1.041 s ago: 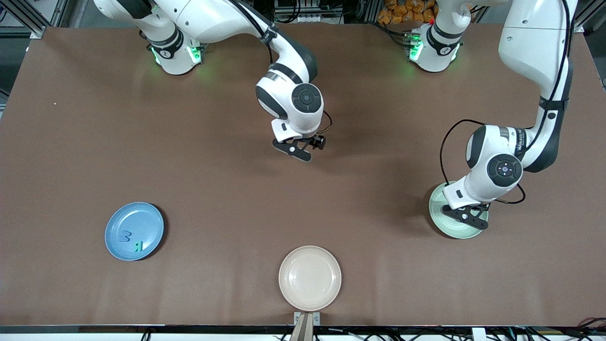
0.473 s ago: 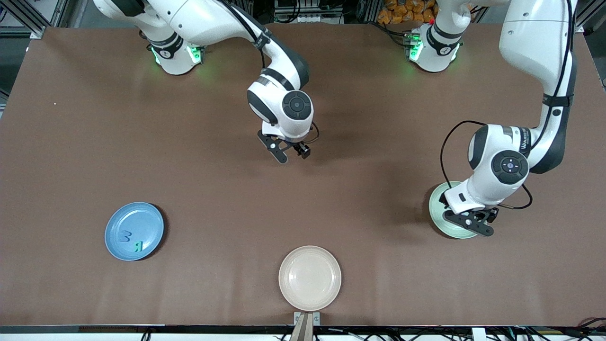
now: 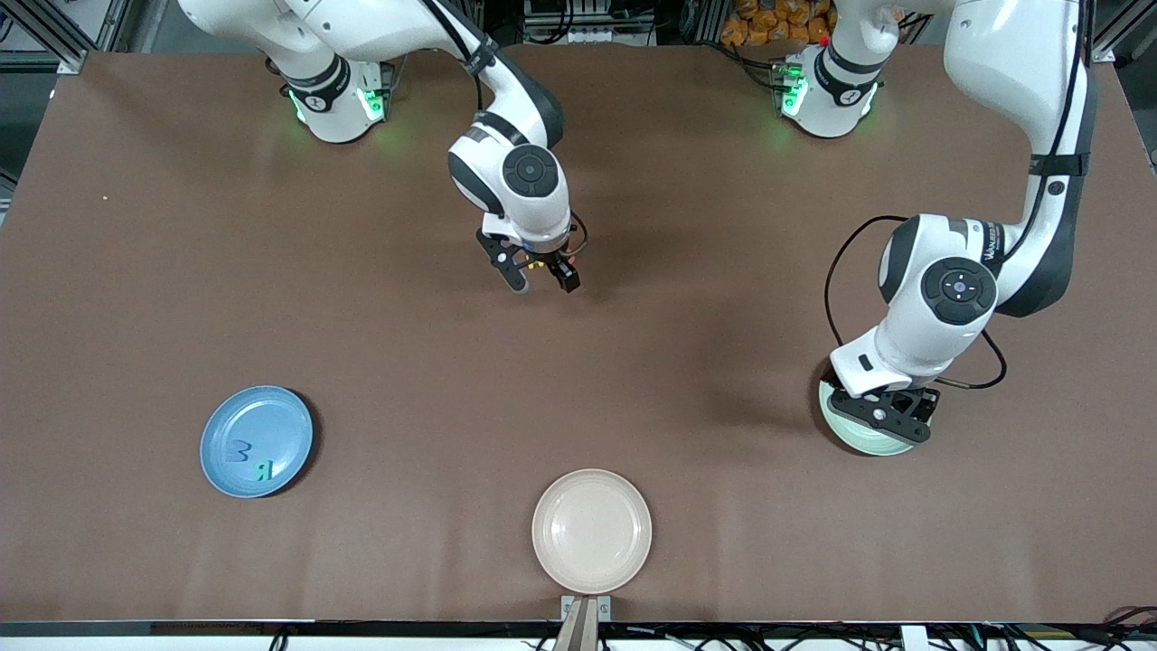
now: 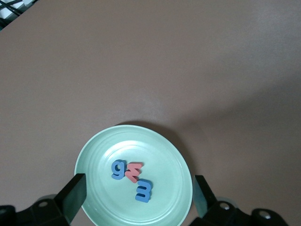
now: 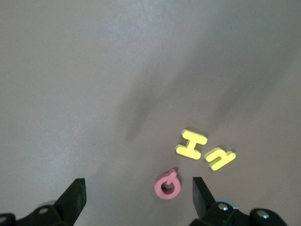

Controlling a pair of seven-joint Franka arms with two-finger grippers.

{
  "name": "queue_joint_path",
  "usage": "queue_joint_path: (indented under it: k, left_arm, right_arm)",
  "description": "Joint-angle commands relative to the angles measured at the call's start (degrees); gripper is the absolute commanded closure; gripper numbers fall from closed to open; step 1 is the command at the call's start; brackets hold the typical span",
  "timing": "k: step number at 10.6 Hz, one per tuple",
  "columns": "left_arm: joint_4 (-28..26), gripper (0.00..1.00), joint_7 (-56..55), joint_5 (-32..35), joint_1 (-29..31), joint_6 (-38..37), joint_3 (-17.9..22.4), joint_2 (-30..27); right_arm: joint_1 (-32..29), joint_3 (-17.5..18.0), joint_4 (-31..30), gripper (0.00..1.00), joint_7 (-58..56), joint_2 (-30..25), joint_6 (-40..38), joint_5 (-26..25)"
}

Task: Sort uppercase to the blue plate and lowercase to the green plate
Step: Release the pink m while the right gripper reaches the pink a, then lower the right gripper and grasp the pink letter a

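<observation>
The green plate (image 4: 89, 155) holds three lowercase letters: a light blue rounded one (image 4: 118, 169), a pinkish-red w (image 4: 133, 171) and a light blue m (image 4: 144, 190). My left gripper (image 4: 138, 200) hangs open over that plate (image 3: 845, 432), with nothing between its fingers. My right gripper (image 5: 137, 197) is open above bare table (image 3: 540, 271). Below it lie a red Q (image 5: 167, 184), a yellow H (image 5: 191, 144) and a thin yellow lowercase letter (image 5: 219, 158). The blue plate (image 3: 271, 411) holds a dark blue M (image 3: 239, 451) and a green R (image 3: 263, 470).
A cream-white plate (image 3: 592, 531) sits near the table's front edge, between the two coloured plates. The left arm's wrist covers much of the green plate in the front view.
The right gripper has moved away from the front camera and toward the right arm's base, turning as it went. The left wrist has shifted slightly over the green plate.
</observation>
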Motion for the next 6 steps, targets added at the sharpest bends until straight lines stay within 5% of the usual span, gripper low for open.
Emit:
queue_joint_path:
  k: [1, 6]
  left_arm:
    - [-0.68, 0.00, -0.06, -1.69, -0.56, -0.77, 0.62, -1.24]
    - [-1.03, 0.00, 0.29, -1.69, -0.47, -0.77, 0.62, -1.33]
  right_arm:
    - [0.89, 0.37, -4.29, 0.00, 5.07, -0.45, 6.10, 0.83]
    - [7.05, -1.91, -3.76, 0.00, 11.76, 5.53, 11.04, -0.13]
